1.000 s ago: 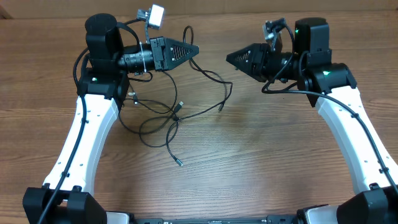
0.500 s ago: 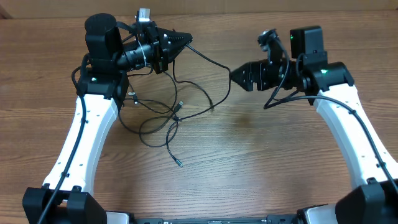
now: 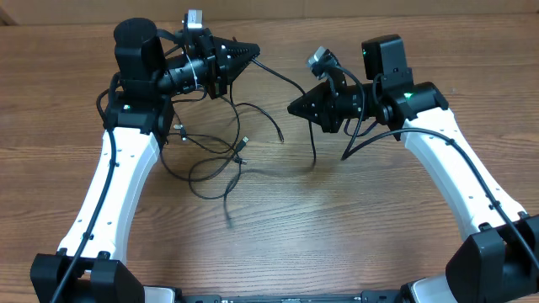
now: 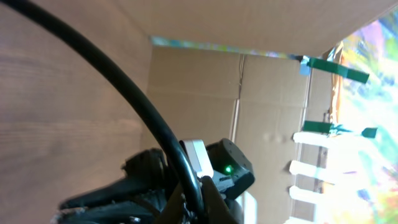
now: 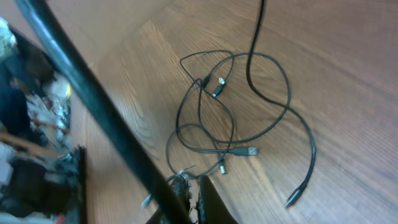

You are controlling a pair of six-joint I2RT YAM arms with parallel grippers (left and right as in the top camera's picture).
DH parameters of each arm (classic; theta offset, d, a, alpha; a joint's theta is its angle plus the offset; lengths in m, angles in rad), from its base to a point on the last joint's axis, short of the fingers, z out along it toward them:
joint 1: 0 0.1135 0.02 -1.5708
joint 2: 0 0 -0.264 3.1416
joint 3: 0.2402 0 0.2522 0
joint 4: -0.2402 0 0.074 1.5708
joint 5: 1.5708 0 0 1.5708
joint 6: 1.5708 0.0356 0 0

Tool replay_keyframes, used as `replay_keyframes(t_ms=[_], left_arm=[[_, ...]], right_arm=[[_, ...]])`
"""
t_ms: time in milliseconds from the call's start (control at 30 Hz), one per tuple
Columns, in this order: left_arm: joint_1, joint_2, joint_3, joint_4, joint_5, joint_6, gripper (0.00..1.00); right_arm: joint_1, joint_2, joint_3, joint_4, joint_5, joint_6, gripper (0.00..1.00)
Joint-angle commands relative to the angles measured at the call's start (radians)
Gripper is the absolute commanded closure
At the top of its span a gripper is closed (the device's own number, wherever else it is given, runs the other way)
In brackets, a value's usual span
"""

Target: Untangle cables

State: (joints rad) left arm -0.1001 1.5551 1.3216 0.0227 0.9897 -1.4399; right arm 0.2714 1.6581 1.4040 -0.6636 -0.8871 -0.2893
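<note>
Thin black cables lie in a loose tangle (image 3: pixel 217 160) on the wooden table, left of centre. My left gripper (image 3: pixel 253 50) is raised at the back left, shut on one cable. That cable (image 3: pixel 282 77) stretches right and down to my right gripper (image 3: pixel 293 107), which is shut on it too. Below the right gripper a length (image 3: pixel 314 147) hangs toward the table. In the left wrist view the cable (image 4: pixel 124 93) runs into the closed gripper (image 4: pixel 198 202). In the right wrist view the cable (image 5: pixel 93 99) enters the closed gripper (image 5: pixel 194 202), and the tangle (image 5: pixel 230 106) with silvery plugs (image 5: pixel 249 151) lies below.
The wooden table (image 3: pixel 354 227) stretches bare to the front and right. A cardboard wall (image 4: pixel 267 93) stands behind it. The right arm's own thicker black cable (image 3: pixel 362 143) loops beside its wrist. Both white arms reach in from the front corners.
My right gripper moved left toward the left one and shut on the stretched cable. The cable's right loop rose off the table. The left gripper turned.
</note>
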Motion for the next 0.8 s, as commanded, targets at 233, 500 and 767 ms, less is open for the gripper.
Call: replay_keyframes(t_ms=[233,500,767], left_arm=[[0.041,-0.022,0.018,-0.234,-0.217,0.932,0.28],[0.013,-0.035,0.018,-0.252,-0.017,0.991,0.33],[-0.172,-0.031,0.018,-0.253,0.126,1.079,0.34]], right_arm=[[-0.038,-0.058,0.192,-0.045,0.118,0.679,0.96],[-0.026,-0.058,0.199,-0.111,0.224,0.814,0.96],[-0.004,-0.058,0.199,-0.110,0.224,0.813,0.96]])
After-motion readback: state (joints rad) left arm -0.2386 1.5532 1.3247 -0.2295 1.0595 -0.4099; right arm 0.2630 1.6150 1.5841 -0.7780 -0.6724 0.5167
